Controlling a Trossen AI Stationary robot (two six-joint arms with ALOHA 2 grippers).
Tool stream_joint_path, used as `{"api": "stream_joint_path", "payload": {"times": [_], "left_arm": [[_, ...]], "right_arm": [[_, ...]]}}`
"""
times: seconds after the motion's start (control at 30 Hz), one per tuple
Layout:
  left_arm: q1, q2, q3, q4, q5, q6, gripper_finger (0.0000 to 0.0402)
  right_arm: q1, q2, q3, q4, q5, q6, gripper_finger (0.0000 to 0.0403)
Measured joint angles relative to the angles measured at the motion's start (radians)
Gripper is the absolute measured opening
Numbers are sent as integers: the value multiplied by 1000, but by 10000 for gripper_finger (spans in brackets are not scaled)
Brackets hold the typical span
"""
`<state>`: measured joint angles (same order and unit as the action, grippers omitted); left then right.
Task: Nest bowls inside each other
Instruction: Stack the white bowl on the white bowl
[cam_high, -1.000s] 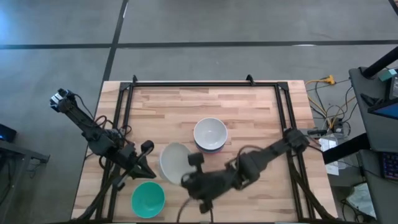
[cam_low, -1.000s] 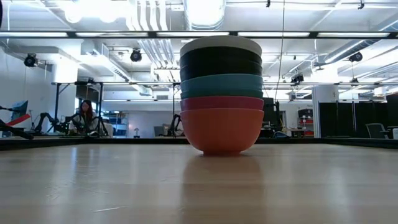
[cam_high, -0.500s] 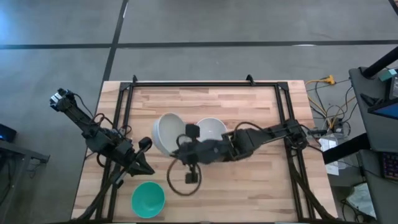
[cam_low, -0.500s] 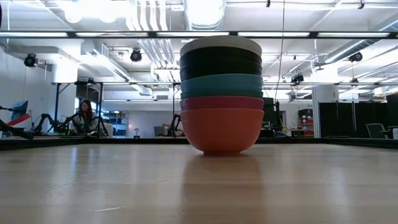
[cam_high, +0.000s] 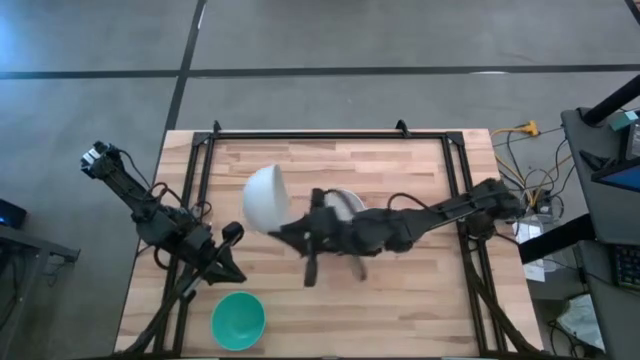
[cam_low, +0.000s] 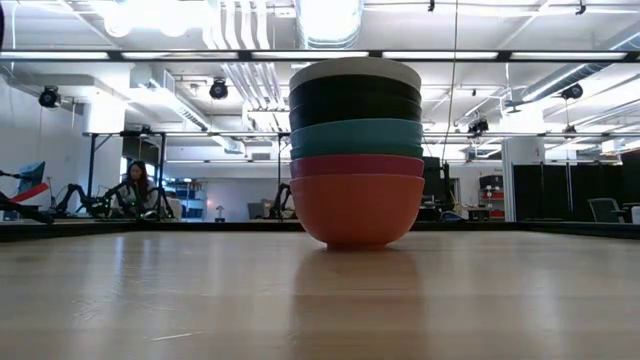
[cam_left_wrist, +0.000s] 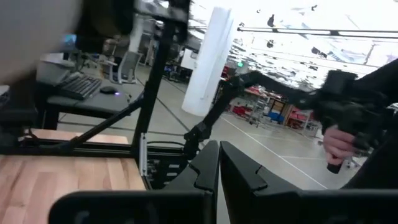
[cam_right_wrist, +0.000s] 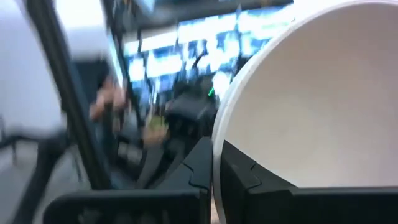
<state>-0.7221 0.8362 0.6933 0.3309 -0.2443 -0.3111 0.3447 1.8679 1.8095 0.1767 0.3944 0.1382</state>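
The left claw (cam_high: 236, 234) waits at the surface's (cam_high: 420, 300) left edge with its fingers together, a lone teal bowl (cam_high: 238, 319) resting on the wood just in front of it. Near the middle, the right claw (cam_high: 287, 232) is clamped on the rim of a white bowl (cam_high: 266, 197), held tipped on its side in the air just left of the stack of bowls (cam_low: 356, 150). That stack stands upright mid-surface, white on top and orange at the base.
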Motion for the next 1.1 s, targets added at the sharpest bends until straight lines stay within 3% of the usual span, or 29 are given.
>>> {"api": "stream_joint_path", "payload": {"times": [0.27,0.37,0.53,0.8,0.93,1.1], "left_arm": [[-29,0,-4,-5,4,-27,0],[-33,-1,-11,-5,4,-26,0],[-32,0,-13,-5,-10,-23,0],[-31,1,-19,-5,-258,-15,0],[-31,1,-34,-2,-370,-20,0],[-31,1,-43,-1,-464,-21,0]], "right_arm": [[0,-225,-444,791,73,-63,8],[10,-342,-571,878,102,-168,8],[36,-598,-729,645,158,-255,8],[36,-965,-732,-108,160,-213,8],[20,-1038,-656,-456,160,-165,8],[11,-1022,-608,-627,144,-184,8]]}}
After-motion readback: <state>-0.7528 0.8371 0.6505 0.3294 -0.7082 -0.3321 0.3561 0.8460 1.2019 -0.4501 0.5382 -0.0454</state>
